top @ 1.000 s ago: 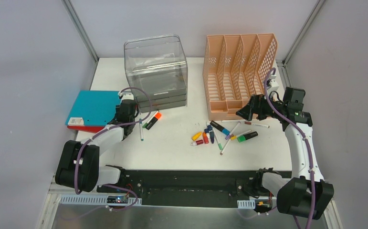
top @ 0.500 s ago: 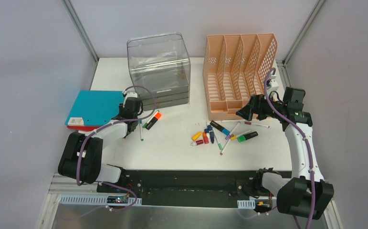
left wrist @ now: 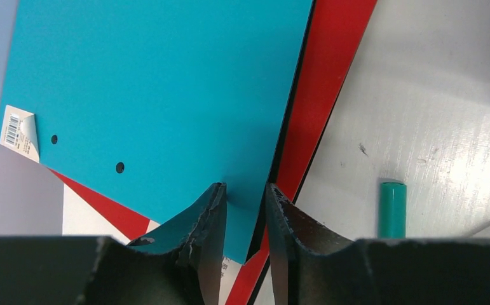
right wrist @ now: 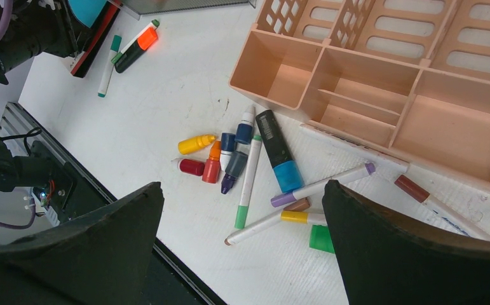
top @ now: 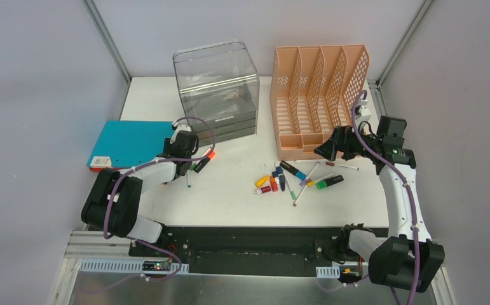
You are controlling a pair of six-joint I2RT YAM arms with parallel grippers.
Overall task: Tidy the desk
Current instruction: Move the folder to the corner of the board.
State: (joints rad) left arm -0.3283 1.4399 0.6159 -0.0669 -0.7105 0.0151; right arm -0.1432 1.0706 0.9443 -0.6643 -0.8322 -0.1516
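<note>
Left wrist | left gripper (left wrist: 245, 192) apparently pinching teal folder (left wrist: 153, 95) corner | desk (left wrist: 420, 127) lies just beneath gripper

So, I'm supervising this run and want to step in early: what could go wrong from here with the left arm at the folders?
1. The left gripper straddles only a corner of the teal folder. Lifted from there, the folder may slip or bend, or drag the red folder beneath it.
2. The green-capped pen and orange highlighter lie right beside it, so a sweep could scatter them.
</note>
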